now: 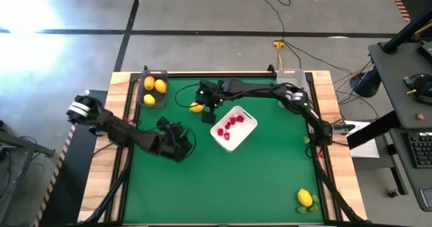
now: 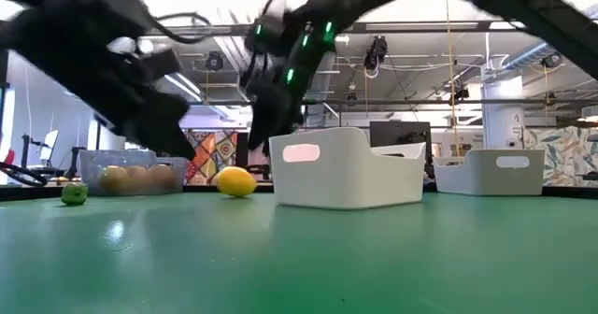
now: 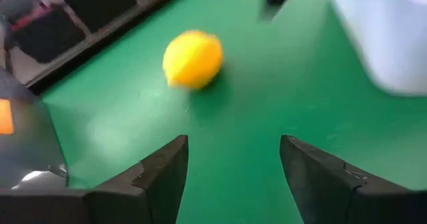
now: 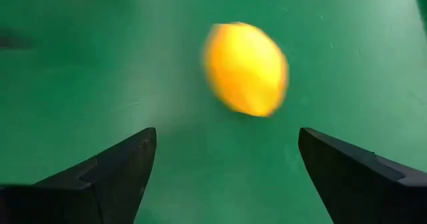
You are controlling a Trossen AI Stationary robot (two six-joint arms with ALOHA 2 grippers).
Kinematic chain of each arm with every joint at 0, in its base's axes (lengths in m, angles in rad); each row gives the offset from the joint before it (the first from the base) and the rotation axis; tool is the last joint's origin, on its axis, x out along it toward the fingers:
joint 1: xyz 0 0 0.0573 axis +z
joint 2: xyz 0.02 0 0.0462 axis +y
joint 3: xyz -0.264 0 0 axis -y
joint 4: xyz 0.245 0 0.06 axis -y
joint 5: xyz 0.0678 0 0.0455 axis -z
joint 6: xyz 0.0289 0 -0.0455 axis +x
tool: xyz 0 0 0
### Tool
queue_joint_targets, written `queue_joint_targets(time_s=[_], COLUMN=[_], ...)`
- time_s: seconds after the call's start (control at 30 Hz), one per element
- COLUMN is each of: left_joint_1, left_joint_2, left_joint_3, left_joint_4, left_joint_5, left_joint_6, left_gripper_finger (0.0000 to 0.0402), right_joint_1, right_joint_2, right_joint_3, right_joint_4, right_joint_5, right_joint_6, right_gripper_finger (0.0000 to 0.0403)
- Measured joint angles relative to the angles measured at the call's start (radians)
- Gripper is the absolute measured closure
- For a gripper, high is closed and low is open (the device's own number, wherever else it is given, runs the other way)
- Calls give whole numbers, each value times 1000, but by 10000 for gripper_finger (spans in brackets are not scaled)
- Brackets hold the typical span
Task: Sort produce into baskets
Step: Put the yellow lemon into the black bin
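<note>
Lemon [image 4: 245, 69] lies loose on green mat, between dark bin [image 1: 152, 89] and white tray [image 1: 251, 125]. Right gripper [image 4: 227, 171] spread wide over it, nothing held. Left gripper [image 3: 233, 177] open, empty, nearby. Risks: round fruit nudged away; arms possibly crowded.

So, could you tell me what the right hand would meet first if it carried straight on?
Probably the yellow lemon: it lies on the green mat just ahead of the open right hand, nothing between.
</note>
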Motion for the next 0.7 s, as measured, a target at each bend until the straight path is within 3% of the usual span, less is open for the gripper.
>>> queue_joint_targets(time_s=[0.17, 0.43, 0.6, 0.7], left_joint_1=[216, 607, 763, 804], left_joint_2=[-42, -73, -27, 55], left_joint_3=[26, 171, 322, 416], left_joint_4=[47, 55, 28, -105], left_joint_5=[226, 695, 913, 971], left_joint_6=[321, 821, 987, 1102], left_gripper_finger=[171, 158, 156, 156], right_joint_1=[64, 217, 298, 328], right_joint_2=[-158, -484, -657, -733], right_joint_3=[-120, -528, -806, -937], right_joint_4=[-33, 104, 226, 291], right_joint_5=[2, 157, 190, 213], right_joint_6=[0, 107, 265, 352], right_gripper_finger=[44, 44, 44, 44])
